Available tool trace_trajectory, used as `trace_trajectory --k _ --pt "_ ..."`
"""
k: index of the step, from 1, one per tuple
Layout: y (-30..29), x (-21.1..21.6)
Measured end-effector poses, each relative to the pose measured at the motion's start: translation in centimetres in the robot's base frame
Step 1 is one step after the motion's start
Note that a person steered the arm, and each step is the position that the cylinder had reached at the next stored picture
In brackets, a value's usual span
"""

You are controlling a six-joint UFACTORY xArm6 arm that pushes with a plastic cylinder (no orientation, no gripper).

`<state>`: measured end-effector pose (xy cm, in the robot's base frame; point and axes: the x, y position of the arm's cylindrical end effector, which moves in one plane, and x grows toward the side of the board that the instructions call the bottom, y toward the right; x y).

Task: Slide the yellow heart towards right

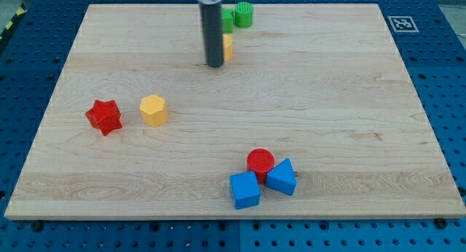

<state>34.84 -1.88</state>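
A yellow block lies near the view's top, just right of my rod, which hides most of it. Its shape cannot be made out. My tip rests on the board at the block's left side, close against it. A second yellow block, a hexagon, lies at the view's left, well below and left of the tip.
Two green blocks sit just above the hidden yellow block, by the board's top edge. A red star lies left of the yellow hexagon. A red cylinder, a blue cube and another blue block cluster at the bottom centre.
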Motion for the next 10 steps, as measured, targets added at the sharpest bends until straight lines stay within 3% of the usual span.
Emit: trace_trajectory --k 1,3,4,6,8,10 --pt "0.5 -0.3" --pt "-9.2 -1.2" --pt "-6.0 -3.2" --pt "6.9 -4.3" --pt "6.6 0.5" --pt "9.1 -4.2"
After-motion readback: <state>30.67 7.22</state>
